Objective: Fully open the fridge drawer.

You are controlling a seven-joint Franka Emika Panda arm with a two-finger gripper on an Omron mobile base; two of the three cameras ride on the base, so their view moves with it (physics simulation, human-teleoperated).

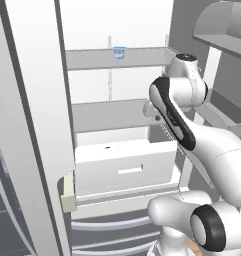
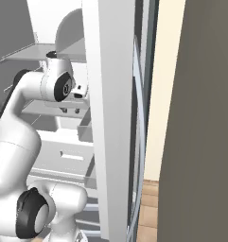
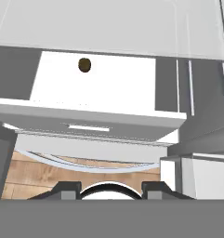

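Note:
The fridge drawer (image 1: 124, 167), a wide white bin, stands pulled out below the grey shelves, with its recessed handle (image 1: 130, 170) facing me. The hand view looks down into the fridge drawer (image 3: 85, 123), where the handle (image 3: 88, 128) shows on its front and a small brown thing (image 3: 84, 65) lies on its floor. My gripper (image 3: 111, 188) is open, with its fingertips (image 3: 69, 187) wide apart and nothing between them. In the right base view my gripper (image 2: 70, 111) hangs above the fridge drawer (image 2: 63, 156), apart from it and to its right end.
A small blue cup (image 1: 119, 52) stands on the upper shelf (image 1: 117, 59). The open fridge door (image 1: 32, 125) rises at the left, another door (image 2: 108, 118) close at the right. Grey door bins (image 1: 227, 25) hang at the upper right. Wooden floor (image 3: 48, 174) lies below the drawer.

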